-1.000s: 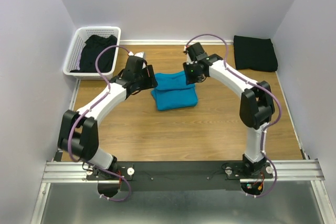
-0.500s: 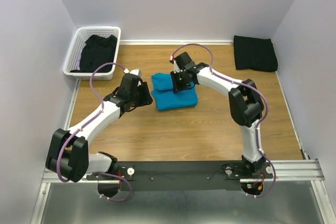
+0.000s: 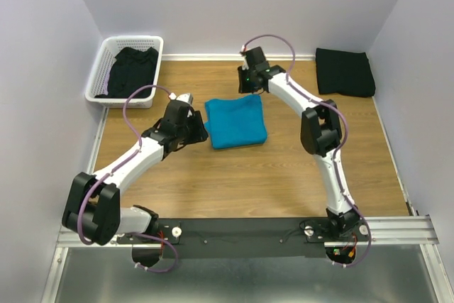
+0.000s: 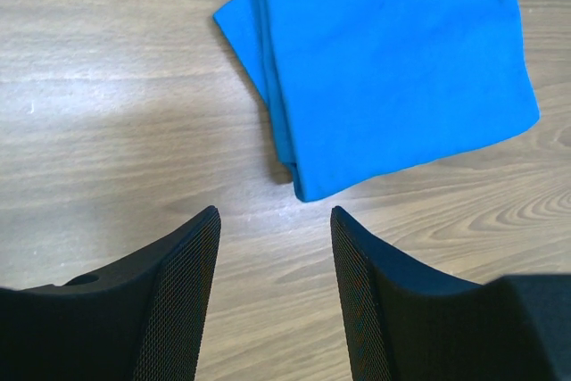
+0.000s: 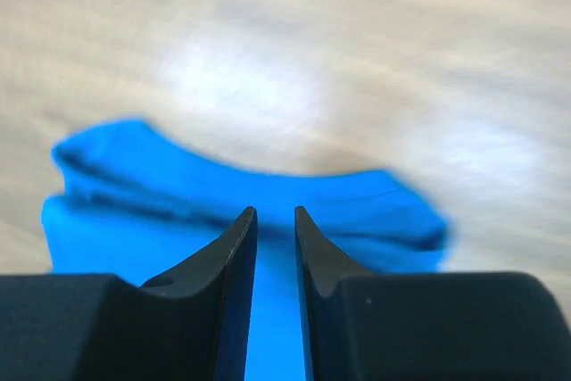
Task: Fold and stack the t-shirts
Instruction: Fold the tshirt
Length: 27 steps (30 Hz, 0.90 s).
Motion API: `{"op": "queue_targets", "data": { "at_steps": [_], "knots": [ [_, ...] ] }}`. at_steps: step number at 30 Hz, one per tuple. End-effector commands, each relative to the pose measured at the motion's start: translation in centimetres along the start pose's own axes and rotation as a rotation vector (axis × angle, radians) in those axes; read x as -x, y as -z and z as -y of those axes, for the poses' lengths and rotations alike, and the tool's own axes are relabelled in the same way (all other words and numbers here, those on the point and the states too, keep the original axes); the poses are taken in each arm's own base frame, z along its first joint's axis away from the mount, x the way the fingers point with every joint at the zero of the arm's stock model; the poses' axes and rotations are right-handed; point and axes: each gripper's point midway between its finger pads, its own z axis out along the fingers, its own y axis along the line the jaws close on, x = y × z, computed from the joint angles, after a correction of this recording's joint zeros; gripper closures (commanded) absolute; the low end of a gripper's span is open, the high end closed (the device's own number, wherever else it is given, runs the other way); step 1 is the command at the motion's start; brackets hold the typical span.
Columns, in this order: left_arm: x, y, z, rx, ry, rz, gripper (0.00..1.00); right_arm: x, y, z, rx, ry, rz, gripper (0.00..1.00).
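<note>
From above, the left claw (image 3: 201, 133) sits just beside the teal shirt (image 3: 237, 122), at the shirt's 9 o'clock. The right claw (image 3: 245, 88) is at the shirt's 12 o'clock edge. The shirt lies folded, flat and roughly square, near the middle of the table (image 3: 284, 175). A folded black shirt (image 3: 345, 71) lies at the table's 2 o'clock corner. Another black shirt (image 3: 133, 69) is heaped in the basket (image 3: 106, 53) at 10 o'clock.

In the left wrist view, the left claw (image 4: 272, 216) has its jaws well apart with nothing between them, over bare wood. The teal shirt's (image 4: 393, 69) layered corner lies just past the tips, at 12 to 1 o'clock.

The right wrist view is blurred. The right claw (image 5: 275, 211) has its jaws a narrow slit apart, apparently holding nothing. The teal shirt (image 5: 116, 211) lies beyond the tips and is seen through the slit.
</note>
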Motion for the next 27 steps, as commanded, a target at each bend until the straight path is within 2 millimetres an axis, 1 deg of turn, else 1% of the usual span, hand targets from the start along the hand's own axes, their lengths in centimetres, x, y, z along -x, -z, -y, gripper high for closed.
{"op": "queue_targets", "data": {
  "at_steps": [1,2,3,5,6,7,8,9,10,11,12,13,14,15,16,18,19,20,21,22,23,24,25,26,27],
  "knots": [
    [1.9,-0.7,2.0,-0.073,-0.015,0.048,0.39,4.7,1.6,2.3,0.028,-0.103,0.097,0.69],
    [2.6,-1.0,2.6,-0.091,-0.019,0.059,0.39,4.6,2.1,1.9,0.063,-0.107,0.093,0.69],
    [3.7,-1.1,3.4,-0.117,-0.023,0.088,0.39,4.2,3.2,1.0,0.158,-0.110,0.079,0.69],
    [5.1,-1.9,4.7,-0.161,-0.028,0.105,0.41,3.3,4.1,0.2,0.236,-0.124,0.062,0.69],
    [6.2,-2.2,5.5,-0.194,-0.033,0.134,0.41,3.6,4.6,-0.3,0.281,-0.126,0.086,0.69],
    [7.0,-3.1,5.9,-0.208,-0.029,0.133,0.42,1.8,5.5,-1.2,0.363,-0.151,0.044,0.69],
    [7.3,-3.7,6.2,-0.223,-0.028,0.127,0.43,1.5,5.9,-1.6,0.402,-0.165,0.045,0.69],
    [8.1,-4.1,7.2,-0.272,-0.034,0.135,0.44,2.3,6.6,-2.0,0.451,-0.167,0.088,0.69],
    [8.5,-4.7,7.2,-0.283,-0.034,0.130,0.46,2.0,7.3,-2.5,0.523,-0.200,0.076,0.69],
    [8.7,-6.1,7.8,-0.310,-0.036,0.101,0.49,0.5,6.9,-2.4,0.544,-0.224,0.050,0.69],
    [9.0,-6.8,7.9,-0.324,-0.039,0.099,0.51,0.9,7.0,-2.6,0.579,-0.218,0.077,0.69],
    [9.1,-7.5,7.9,-0.330,-0.037,0.091,0.53,0.4,7.1,-2.7,0.620,-0.223,0.061,0.69],
    [8.6,-8.9,7.7,-0.342,-0.031,0.061,0.58,-0.2,6.8,-2.8,0.644,-0.219,0.059,0.69],
    [8.8,-9.6,7.7,-0.356,-0.029,0.065,0.62,-0.5,6.7,-2.8,0.668,-0.218,0.050,0.69],
    [8.1,-11.0,7.2,-0.351,-0.013,0.036,0.63,-1.4,6.3,-2.8,0.713,-0.231,0.017,0.69],
    [8.1,-12.2,6.9,-0.378,0.000,0.025,0.64,-2.0,5.5,-2.4,0.741,-0.242,0.012,0.69],
    [7.9,-12.9,6.7,-0.381,0.006,0.013,0.64,-2.3,5.1,-1.7,0.744,-0.271,0.006,0.69],
    [7.5,-14.3,6.1,-0.371,0.015,-0.006,0.64,-2.4,4.7,-1.1,0.747,-0.288,0.007,0.69],
    [7.6,-14.8,5.7,-0.374,0.021,-0.009,0.66,-3.1,3.6,-0.5,0.756,-0.308,0.009,0.69],
    [7.3,-16.0,5.1,-0.368,0.034,-0.024,0.68,-3.0,3.6,0.6,0.771,-0.366,0.004,0.69],
    [7.3,-16.5,4.9,-0.373,0.043,-0.032,0.69,-3.1,2.6,1.5,0.781,-0.381,0.024,0.69],
    [7.5,-16.9,4.1,-0.369,0.059,-0.034,0.69,-3.2,2.1,2.8,0.782,-0.414,0.033,0.69],
    [7.5,-17.2,3.7,-0.376,0.070,-0.042,0.69,-3.4,1.6,3.4,0.789,-0.443,0.032,0.69],
    [7.0,-17.8,3.5,-0.392,0.086,-0.064,0.69,-4.4,0.6,3.9,0.806,-0.503,0.002,0.69],
    [6.9,-18.0,3.1,-0.392,0.096,-0.069,0.69,-3.8,0.9,4.1,0.817,-0.513,0.008,0.69]
  ]
}}
